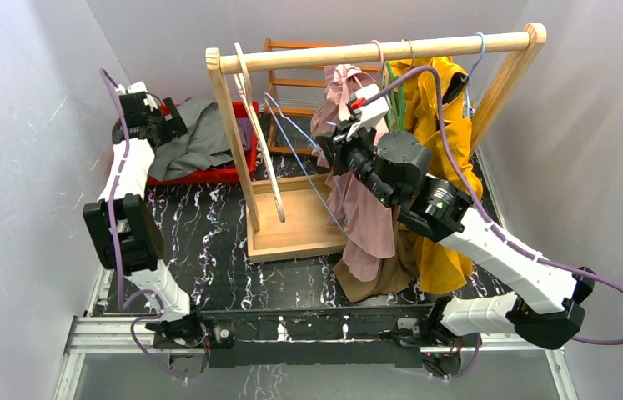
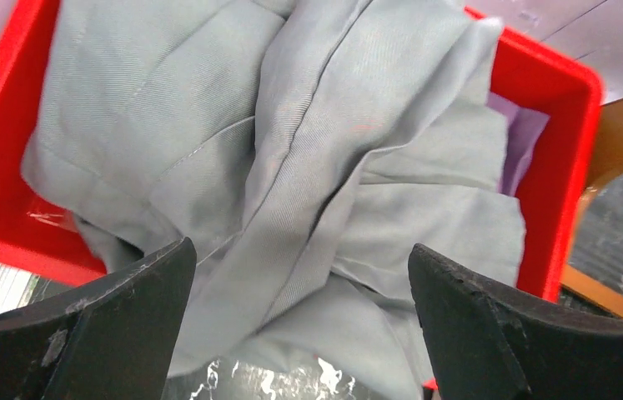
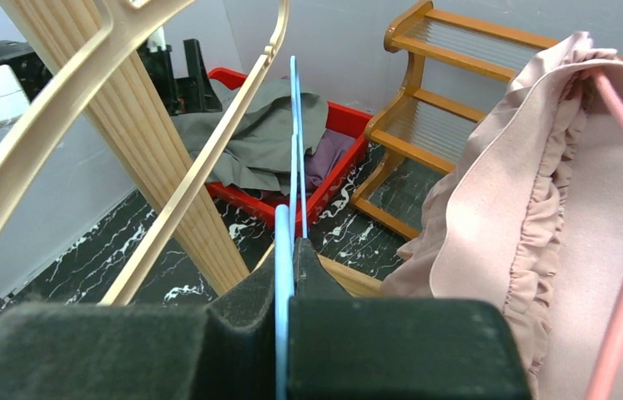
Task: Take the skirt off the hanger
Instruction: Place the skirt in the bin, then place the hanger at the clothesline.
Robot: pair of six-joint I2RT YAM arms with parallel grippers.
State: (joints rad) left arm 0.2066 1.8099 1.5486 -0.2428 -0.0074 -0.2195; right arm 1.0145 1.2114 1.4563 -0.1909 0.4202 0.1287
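The grey skirt (image 1: pixel 199 142) lies crumpled in the red bin (image 1: pixel 208 175) at the back left. My left gripper (image 1: pixel 176 123) hovers just over it. In the left wrist view its jaws stand wide open above the skirt (image 2: pixel 291 167), with nothing between them (image 2: pixel 301 275). The thin blue hanger (image 1: pixel 299 154) is bare and off the wooden rail. My right gripper (image 1: pixel 329 154) is shut on its wire. In the right wrist view the hanger (image 3: pixel 294 150) runs straight out from between the closed fingers (image 3: pixel 289 258), with the skirt (image 3: pixel 266 137) beyond it.
A wooden clothes rack (image 1: pixel 374 52) stands mid-table on a wooden base. An empty beige hanger (image 1: pixel 253 108) hangs on it, with a pink ruffled garment (image 1: pixel 366 208) and a yellow garment (image 1: pixel 445 142). A wooden shelf (image 1: pixel 291 83) stands behind. Purple cloth (image 2: pixel 525 133) lies under the skirt.
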